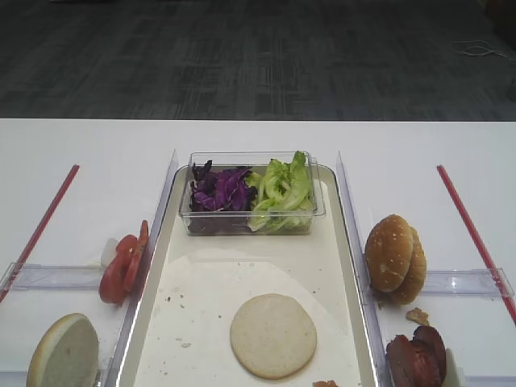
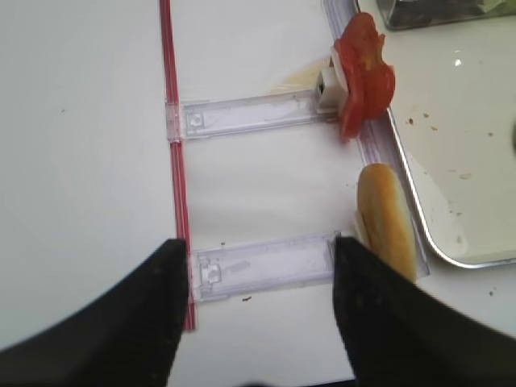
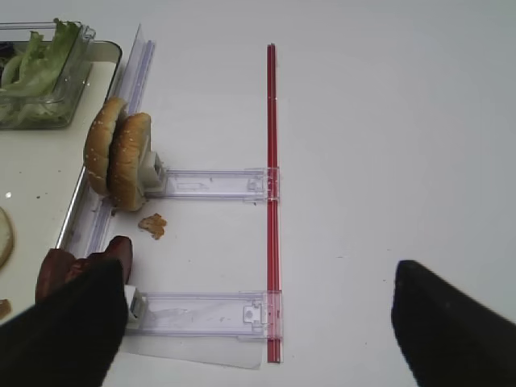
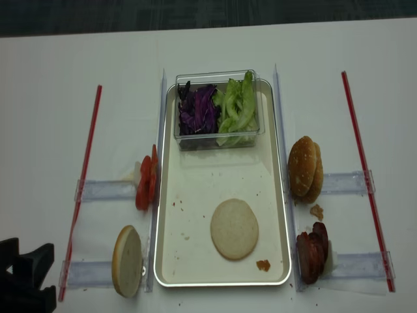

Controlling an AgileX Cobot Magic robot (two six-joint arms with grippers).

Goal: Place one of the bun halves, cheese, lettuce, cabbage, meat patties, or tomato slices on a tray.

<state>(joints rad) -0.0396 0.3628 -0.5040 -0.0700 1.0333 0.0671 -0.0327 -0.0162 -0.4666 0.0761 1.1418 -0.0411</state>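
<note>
One pale bun half (image 1: 273, 335) lies flat on the tray (image 1: 172, 242), towards its near end. Another bun half (image 2: 387, 222) stands on edge left of the tray, just right of my left gripper (image 2: 260, 256). That gripper is open and empty over a clear holder (image 2: 266, 264). Tomato slices (image 2: 363, 72) stand further along the same side. Purple cabbage (image 1: 219, 189) and green lettuce (image 1: 282, 189) fill a clear box. Meat patties (image 3: 81, 266) sit beside the left finger of my right gripper (image 3: 254, 278), which is open and holds nothing. No cheese shows.
Two golden-brown domed buns (image 1: 395, 258) lean on a clear holder right of the tray. Red strips (image 1: 472, 234) (image 1: 40, 226) run along both sides of the white table. Clear dividers (image 1: 351, 201) flank the tray. Crumbs (image 4: 263, 265) lie on it.
</note>
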